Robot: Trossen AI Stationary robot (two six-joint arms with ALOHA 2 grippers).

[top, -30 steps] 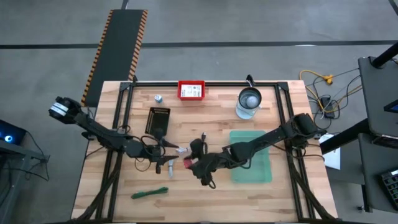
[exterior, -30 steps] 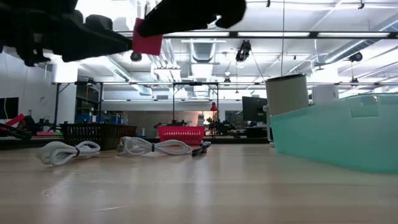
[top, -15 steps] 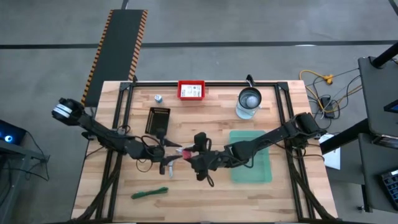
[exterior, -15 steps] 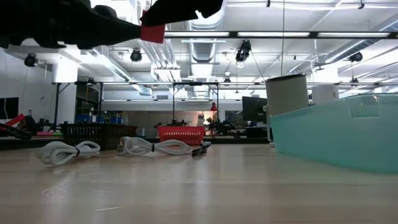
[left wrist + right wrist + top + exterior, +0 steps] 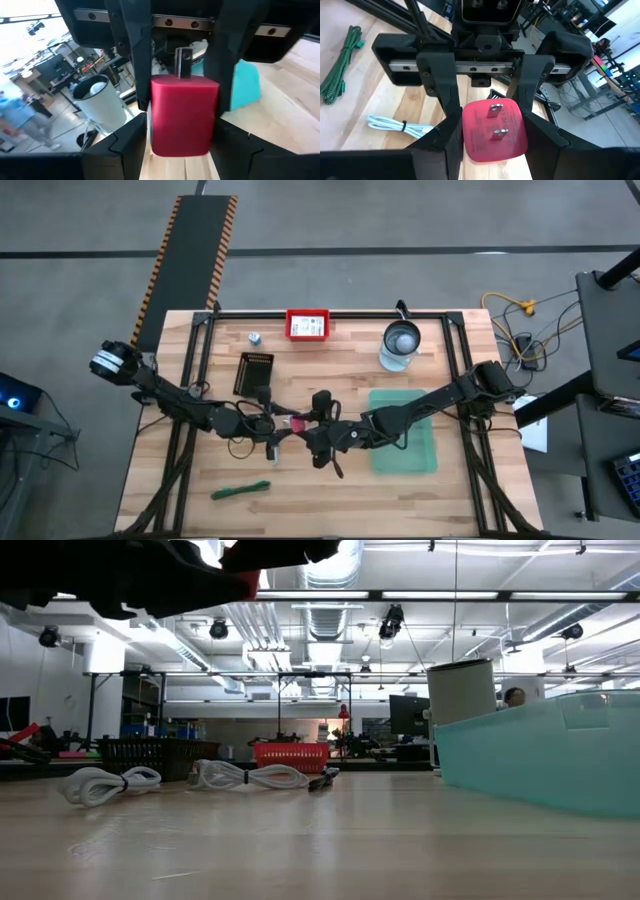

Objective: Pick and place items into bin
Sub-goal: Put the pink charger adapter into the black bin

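A red plug adapter [image 5: 297, 423] with two metal prongs hangs in the air above the middle of the table. Only my right gripper is shut on it; both grippers face each other. My left gripper [image 5: 285, 423] comes from the table's left, my right gripper [image 5: 310, 430] from the right. The left wrist view shows the adapter [image 5: 182, 115] side-on, its prongs pointing away toward the right gripper. The right wrist view shows its pronged face [image 5: 495, 130]. The teal bin [image 5: 405, 445] stands right of the grippers. My left gripper holds its fingers part open around the adapter's two opposite sides [image 5: 157, 137], not yet closed on it, at the end away from the prongs. It comes in level from the table's left. The adapter is lifted clear of the table. My right gripper pinches the same two sides near the pronged face [image 5: 468, 137] between its fingers [image 5: 445, 145]. It slants slightly downward from the table's right. The prongs point back between its fingers.
Coiled white cables [image 5: 245, 776] and a metal clip [image 5: 272, 448] lie under the grippers. A green tie [image 5: 240, 491] lies near the front left. A red basket [image 5: 308, 326], a black basket [image 5: 253, 372], a silver cap [image 5: 255, 338] and a jar [image 5: 401, 345] are farther back.
The red adapter has moved a little toward the far edge and upward, staying between both grippers. My left gripper has gone toward the table's right with it. My right gripper has swung its fingers toward the far edge.
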